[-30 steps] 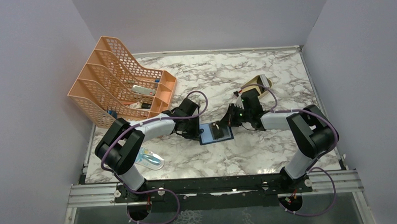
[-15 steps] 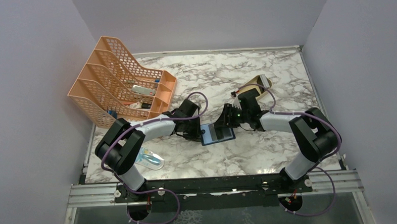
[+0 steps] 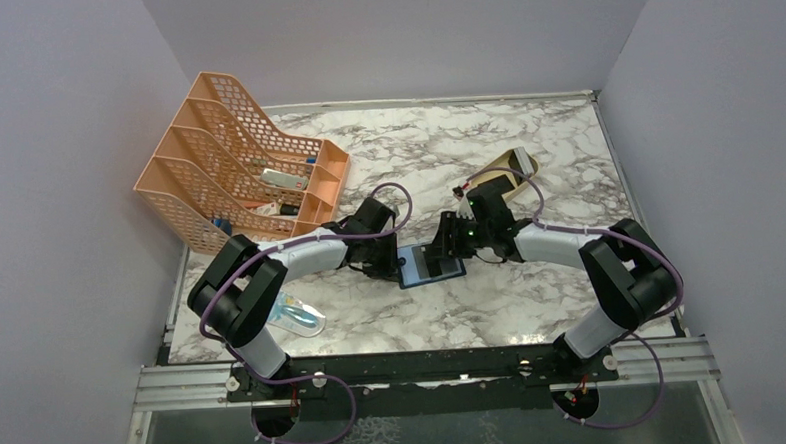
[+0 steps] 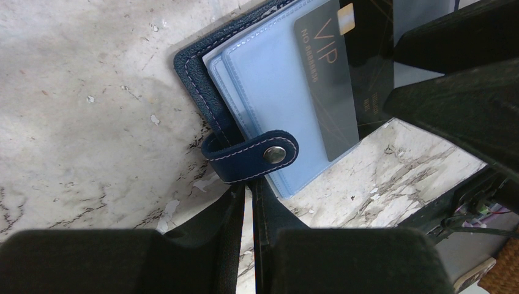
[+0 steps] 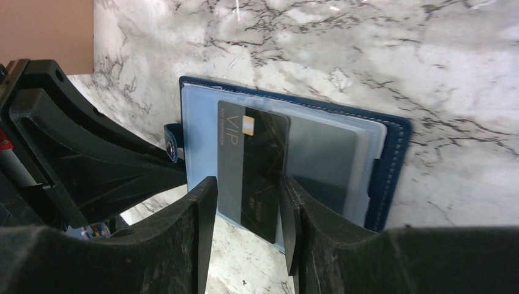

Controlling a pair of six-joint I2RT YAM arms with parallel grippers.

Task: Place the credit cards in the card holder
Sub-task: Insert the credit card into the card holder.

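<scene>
The navy card holder [image 3: 421, 272] lies open on the marble, and its pale blue sleeves [image 4: 269, 79] show. My left gripper [image 3: 393, 262] is low at its left edge, by the snap strap [image 4: 257, 156]. Its fingers [image 4: 229, 214] are almost together, shut on the holder's edge. My right gripper [image 3: 450, 242] reaches over the holder from the right. Its fingers [image 5: 205, 202] stand at the two long edges of a dark grey VIP card [image 5: 251, 159] and are partly open. About half of the card lies under a clear sleeve. Other cards are mostly hidden.
A tan oval tray [image 3: 519, 161] stands behind the right arm, which partly covers it. An orange mesh file rack [image 3: 236, 159] fills the back left. A blue-patterned packet [image 3: 295, 314] lies near the left arm's base.
</scene>
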